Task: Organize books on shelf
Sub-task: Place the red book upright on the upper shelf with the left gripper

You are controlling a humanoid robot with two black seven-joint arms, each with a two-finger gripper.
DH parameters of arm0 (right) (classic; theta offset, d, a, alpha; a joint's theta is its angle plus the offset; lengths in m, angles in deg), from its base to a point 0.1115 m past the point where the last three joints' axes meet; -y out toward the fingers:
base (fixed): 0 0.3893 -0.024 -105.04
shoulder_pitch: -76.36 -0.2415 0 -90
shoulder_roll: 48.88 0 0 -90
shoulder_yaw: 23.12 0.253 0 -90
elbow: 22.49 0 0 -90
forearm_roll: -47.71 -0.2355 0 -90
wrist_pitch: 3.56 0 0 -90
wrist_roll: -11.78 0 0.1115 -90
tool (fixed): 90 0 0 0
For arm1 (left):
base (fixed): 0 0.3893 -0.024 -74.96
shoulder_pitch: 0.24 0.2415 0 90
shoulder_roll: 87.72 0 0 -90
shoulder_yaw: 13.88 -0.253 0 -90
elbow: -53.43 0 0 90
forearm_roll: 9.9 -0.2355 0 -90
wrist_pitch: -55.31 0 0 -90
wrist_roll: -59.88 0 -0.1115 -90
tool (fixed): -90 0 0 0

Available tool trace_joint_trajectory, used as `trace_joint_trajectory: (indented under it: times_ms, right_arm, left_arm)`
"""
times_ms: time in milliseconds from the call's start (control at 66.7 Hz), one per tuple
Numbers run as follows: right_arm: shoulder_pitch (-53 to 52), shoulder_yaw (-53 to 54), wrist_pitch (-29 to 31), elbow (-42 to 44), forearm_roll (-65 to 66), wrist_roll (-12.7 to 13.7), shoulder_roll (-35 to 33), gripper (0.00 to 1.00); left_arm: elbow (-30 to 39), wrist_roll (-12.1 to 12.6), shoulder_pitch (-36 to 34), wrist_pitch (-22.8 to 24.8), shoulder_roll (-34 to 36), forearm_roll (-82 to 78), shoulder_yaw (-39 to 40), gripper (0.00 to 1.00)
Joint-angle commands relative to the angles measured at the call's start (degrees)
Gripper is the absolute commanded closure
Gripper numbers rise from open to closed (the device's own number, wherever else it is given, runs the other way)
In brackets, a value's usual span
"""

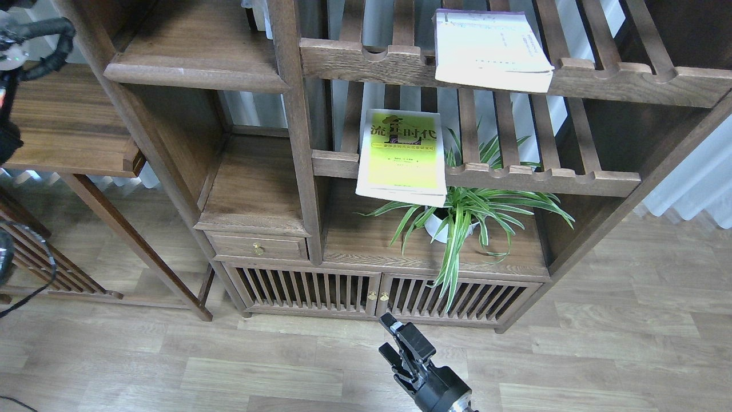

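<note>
The yellow-green book (401,157) lies flat on the lower slatted rack, its front end hanging over the rail. The white book with a lilac edge (490,50) lies flat on the upper slatted rack, also overhanging. The dark red book is out of view. The shelf (194,71), a solid board with a moulded front edge, is at the upper left of the bookcase and bare but for something blue-white and dark at its right end. My right gripper (386,337) is low at the bottom centre, above the floor in front of the cabinet doors, open and empty. Only dark parts of my left arm (34,43) show at the left edge.
A spider plant in a white pot (457,220) stands on the board under the yellow-green book. A small drawer with a brass knob (258,248) sits below a solid board. A wooden side table (63,123) stands to the left. Slatted cabinet doors (372,294) are at the bottom.
</note>
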Motion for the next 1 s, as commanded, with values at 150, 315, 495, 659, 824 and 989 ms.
trace_joint_trajectory:
  times_ms: [150,315,495,659,824,989]
  right_arm:
    - [-0.1,0.1,0.0,-1.1,0.0,0.0,0.0,0.00]
    - [0.0,0.0,0.0,-1.2,0.0,0.0,0.0,0.00]
    - [0.0,0.1,0.0,-1.8,0.0,0.0,0.0,0.00]
    - [0.0,0.1,0.0,-2.0,-0.1,0.0,0.0,0.00]
    - [0.0,0.1,0.0,-2.2,-0.1,0.0,0.0,0.00]
    - [0.3,0.1,0.0,-3.2,-0.1,0.0,0.0,0.00]
  left_arm:
    - [-12.9,-0.6,-8.9,0.6,-2.3,0.1,-4.6,0.92]
    - [-21.6,-0.1,-14.6,1.4,-4.0,3.1,-10.1,0.88]
    - [-28.3,-0.7,-17.4,3.2,-6.0,8.1,-14.7,0.92]
    - [-29.0,-1.7,-16.7,4.0,-7.1,8.3,-14.8,0.92]
    - [-30.8,-4.7,-15.9,4.1,-9.5,8.4,-15.2,0.92]
    - [-31.8,-8.4,-14.7,5.1,-10.9,8.4,-15.4,0.91]
